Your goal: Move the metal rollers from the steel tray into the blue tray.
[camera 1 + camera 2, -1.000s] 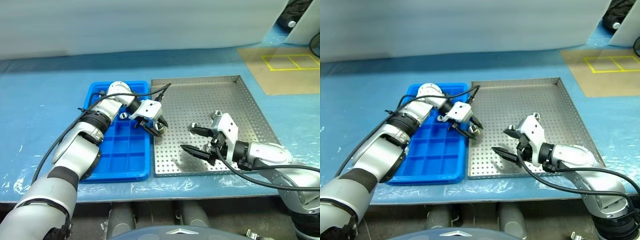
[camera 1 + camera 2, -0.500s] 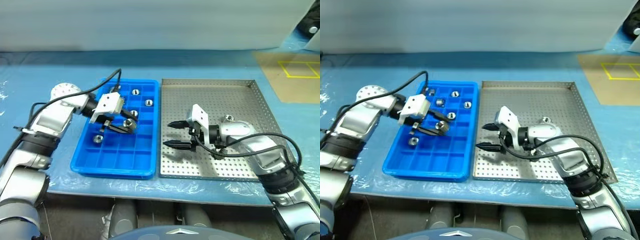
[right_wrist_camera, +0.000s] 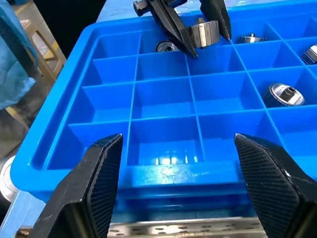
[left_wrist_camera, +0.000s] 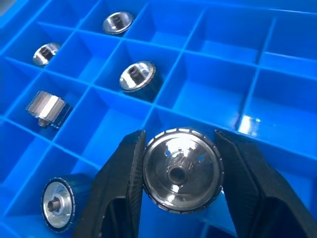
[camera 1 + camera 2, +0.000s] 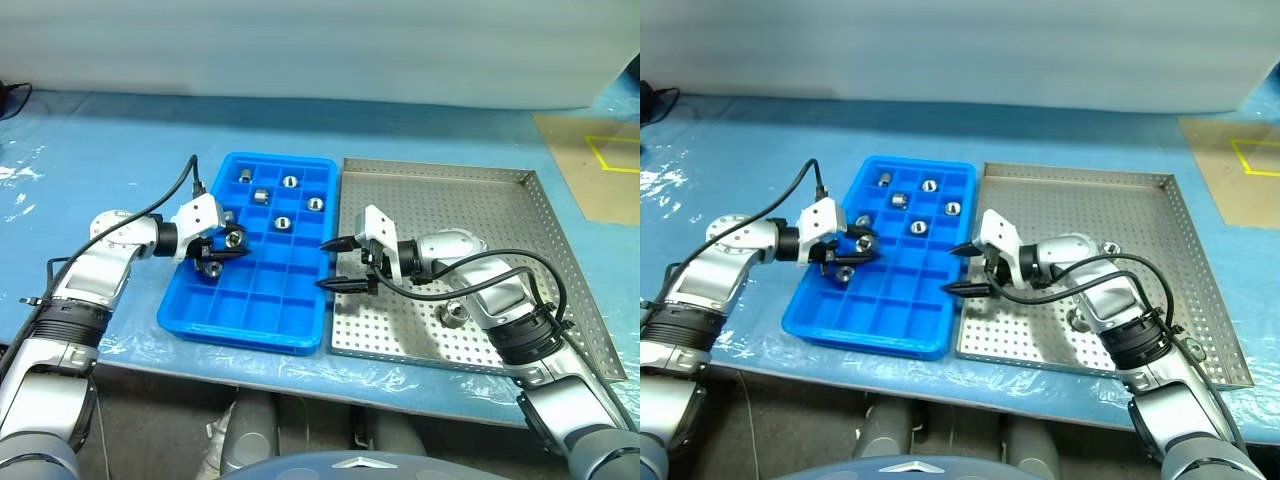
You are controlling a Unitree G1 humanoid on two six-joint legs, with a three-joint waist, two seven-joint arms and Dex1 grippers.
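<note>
A blue plastic sheet (image 5: 90, 160) covered the table; beyond it stood a pale wall (image 5: 300, 45), brown flooring (image 5: 600, 165) alongside.

Silver-grey arms, black joint bands, white wrist housings, black cables, black tapered fingers (image 5: 338, 243)

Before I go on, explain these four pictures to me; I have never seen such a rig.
It is a two-armed robot at a table. Two pictures look down from its head; the other two come from cameras on its wrists. On the blue-covered table lie a blue tray of small compartments and a perforated steel tray. Several metal rollers already sit in compartments, and at least two rollers remain on the steel tray. The left gripper holds a roller above the blue tray. The right gripper is open and empty, at the trays' shared edge.
</note>
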